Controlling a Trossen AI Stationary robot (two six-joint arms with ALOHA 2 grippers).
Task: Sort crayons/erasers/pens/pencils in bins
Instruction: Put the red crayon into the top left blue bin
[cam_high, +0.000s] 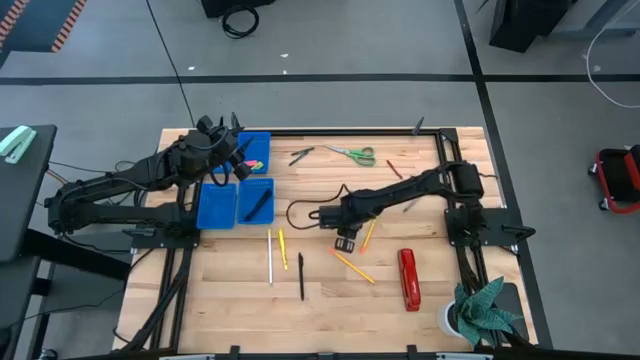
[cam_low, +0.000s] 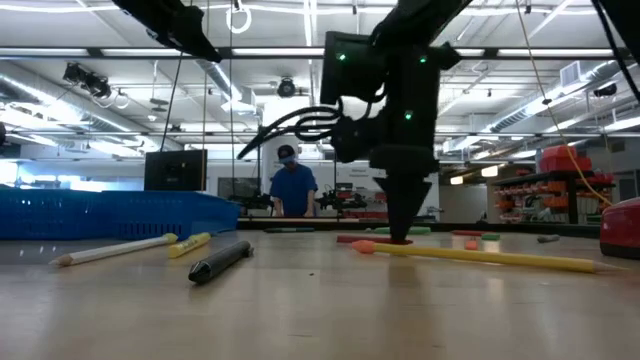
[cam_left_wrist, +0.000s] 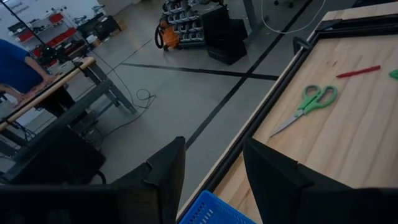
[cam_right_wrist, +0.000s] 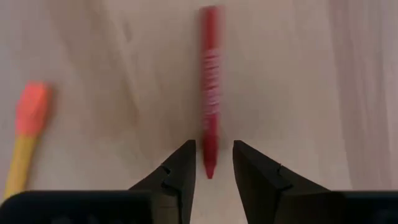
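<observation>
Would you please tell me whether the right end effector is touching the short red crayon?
Apart. The right wrist view shows the right end effector open, with the short red crayon lying between its fingers and pale wood visible either side of its tip.

A workshop hall (exposed ceiling ducts (cam_low: 90, 85), stocked shelving (cam_low: 545, 190)) with a person (cam_low: 294, 188) at benches

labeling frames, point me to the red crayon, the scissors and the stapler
red crayon (cam_right_wrist: 211, 93), right wrist view, middle of its wrapper
scissors (cam_left_wrist: 318, 98), left wrist view, green handles
stapler (cam_high: 408, 279), high view, middle of its red body
</observation>
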